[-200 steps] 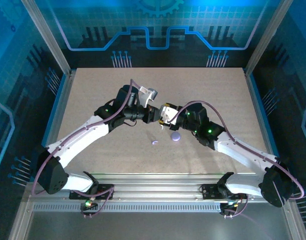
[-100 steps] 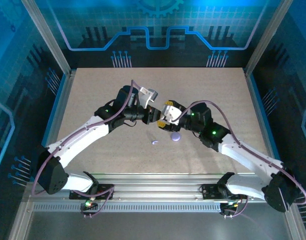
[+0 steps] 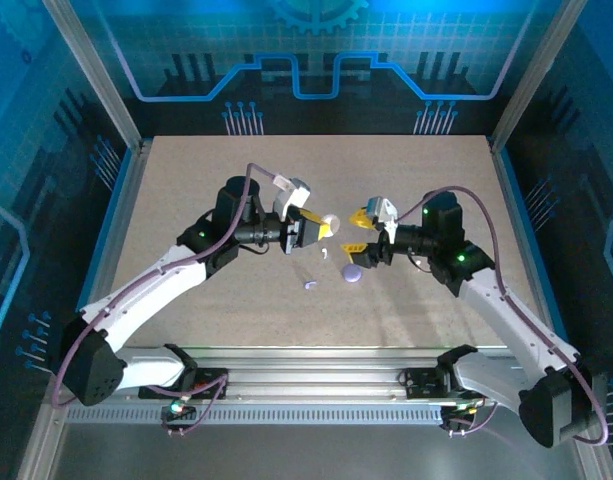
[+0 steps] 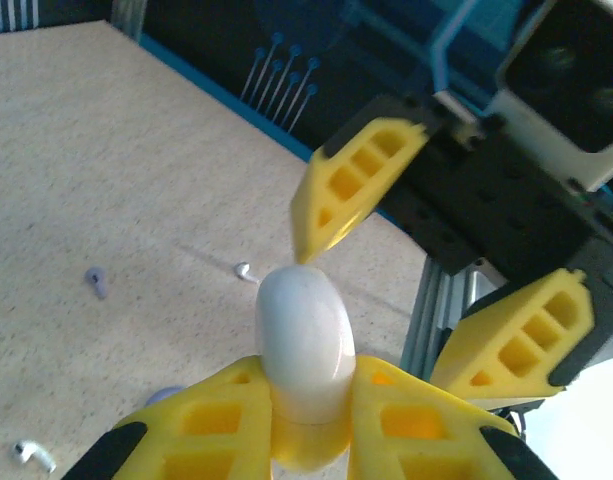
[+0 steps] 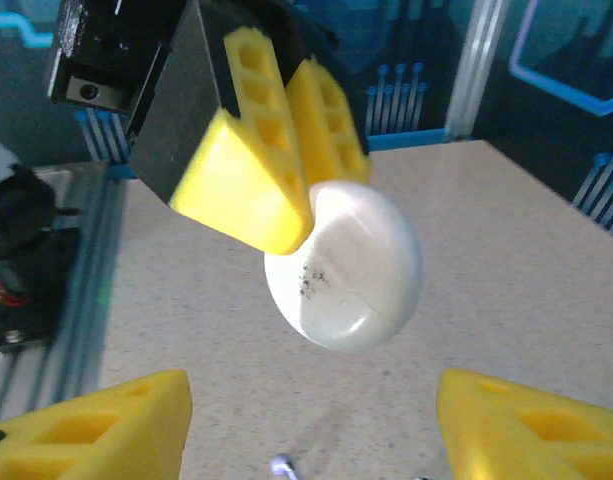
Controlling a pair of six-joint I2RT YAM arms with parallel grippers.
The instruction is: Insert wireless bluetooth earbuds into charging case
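My left gripper (image 3: pixel 314 228) is shut on the off-white round charging case (image 3: pixel 330 223), holding it on edge above the table. In the left wrist view the case (image 4: pixel 304 335) stands between my yellow fingers (image 4: pixel 211 415). My right gripper (image 3: pixel 358 230) faces it from the right, open, a short gap away. In the right wrist view the case (image 5: pixel 346 265) hangs beyond my spread fingertips (image 5: pixel 106 420). A pale lavender disc (image 3: pixel 353 272) lies on the table below the grippers. A white earbud (image 3: pixel 324 253) and a lavender earbud (image 3: pixel 309 284) lie loose nearby.
The sandy tabletop (image 3: pixel 186 190) is walled by aluminium posts (image 3: pixel 96 90) and blue panels. In the left wrist view another white earbud (image 4: pixel 31 453) lies at the lower left, near the lavender earbud (image 4: pixel 96 281).
The grippers were together at the case a second ago. My right gripper has opened and drawn back to the right; my left gripper has hardly moved sideways, keeping the case.
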